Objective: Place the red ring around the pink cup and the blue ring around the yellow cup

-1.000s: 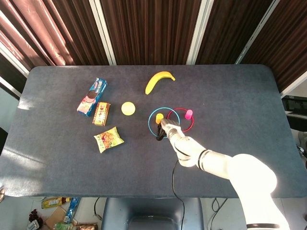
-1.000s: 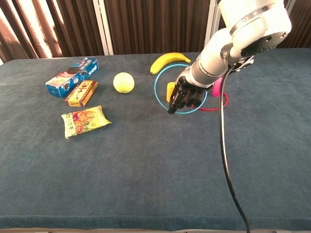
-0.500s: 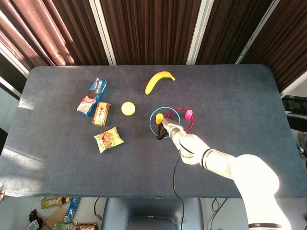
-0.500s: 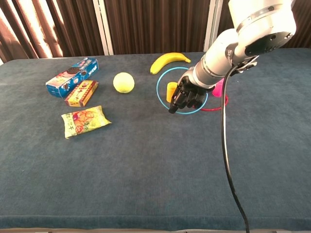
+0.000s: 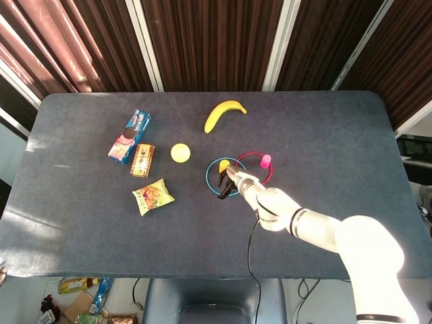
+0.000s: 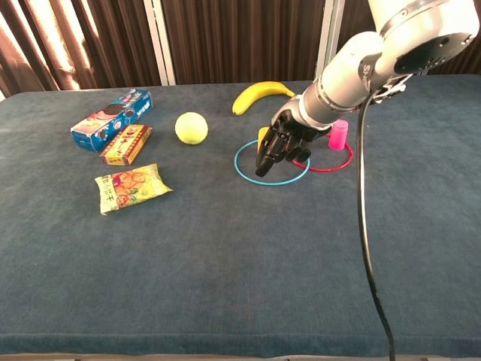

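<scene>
As we look down from the head view, the right hand [image 5: 230, 181] reaches over the dark table [image 5: 324, 135] with its black fingers [image 5: 223, 191] curled downward inside the blue ring [image 5: 210, 182], which lies flat around the yellow cup [image 5: 223, 165]; the hand sits just in front of that cup, and we cannot tell from here whether the fingers touch the ring or the cloth. The red ring [image 5: 264, 177] lies flat around the pink cup [image 5: 266, 160], its near left edge overlapping the blue ring under the wrist. Farther off we see a banana [image 5: 223, 113], a yellow ball [image 5: 180, 152], a blue cookie box [image 5: 129, 136], a small brown box [image 5: 142, 160] and a yellow snack bag [image 5: 152, 196]. In the chest view, the right hand [image 6: 279, 141] hangs with its fingers [image 6: 264, 163] bunched and pointing down into the blue ring [image 6: 259, 178], the tips low near the tabletop; we see nothing clasped in them, though whether a fingertip rests on the ring is unclear. The yellow cup [image 6: 261, 137] stands upright just behind the hand, partly hidden by it, inside the ring. The pink cup [image 6: 339, 134] stands upright within the red ring [image 6: 334, 166], beside the forearm. The left hand shows in neither view.
</scene>
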`<state>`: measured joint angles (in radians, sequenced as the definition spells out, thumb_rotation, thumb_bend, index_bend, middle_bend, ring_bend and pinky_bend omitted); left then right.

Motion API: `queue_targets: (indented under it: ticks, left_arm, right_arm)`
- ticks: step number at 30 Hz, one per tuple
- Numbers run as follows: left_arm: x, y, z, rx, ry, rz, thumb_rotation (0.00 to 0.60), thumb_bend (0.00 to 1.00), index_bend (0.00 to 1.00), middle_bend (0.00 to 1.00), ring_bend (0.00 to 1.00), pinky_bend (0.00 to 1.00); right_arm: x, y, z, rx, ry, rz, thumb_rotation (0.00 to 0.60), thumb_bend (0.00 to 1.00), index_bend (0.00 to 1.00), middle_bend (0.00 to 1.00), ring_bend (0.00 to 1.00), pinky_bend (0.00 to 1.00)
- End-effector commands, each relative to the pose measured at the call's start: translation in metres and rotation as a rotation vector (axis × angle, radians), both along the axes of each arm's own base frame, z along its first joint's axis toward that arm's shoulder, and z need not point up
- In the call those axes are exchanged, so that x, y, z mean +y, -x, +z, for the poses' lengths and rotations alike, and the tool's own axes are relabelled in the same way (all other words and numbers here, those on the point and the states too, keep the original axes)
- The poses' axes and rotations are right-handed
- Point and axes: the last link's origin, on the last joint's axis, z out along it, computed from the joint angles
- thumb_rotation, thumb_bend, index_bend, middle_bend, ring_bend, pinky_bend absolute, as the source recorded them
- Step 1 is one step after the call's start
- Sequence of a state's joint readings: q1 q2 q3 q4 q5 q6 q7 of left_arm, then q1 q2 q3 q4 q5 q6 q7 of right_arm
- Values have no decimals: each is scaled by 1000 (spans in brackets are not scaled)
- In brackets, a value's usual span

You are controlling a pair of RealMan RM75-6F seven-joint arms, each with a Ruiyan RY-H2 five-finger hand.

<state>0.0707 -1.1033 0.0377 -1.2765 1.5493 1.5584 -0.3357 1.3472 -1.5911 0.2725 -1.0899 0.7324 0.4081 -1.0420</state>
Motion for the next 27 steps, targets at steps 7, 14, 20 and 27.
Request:
queue_targets:
  ticks: [7,14,20,27]
  left_arm:
    - [1,-2,-2,3,3,-14,600,421,18,0,0,132]
    - [1,-8,-5,4,2,-42,600,421,18,0,0,132]
    - [2,-9,-7,6,5,-47,600,423,18,0,0,132]
    - [3,-17,-4,18,-13,-66,600,421,23,0,0,132]
  right_arm:
    - [60,-13,55,11,4,446,600,306,550,1000,1000,966]
    - [145,39,78,231,423,844,600,305,603,992,946,917]
    - [209,118,95,338,716,1050,600,297,606,803,749,759]
    - [250,176,119,365,808,913,600,290,540,478,410,475]
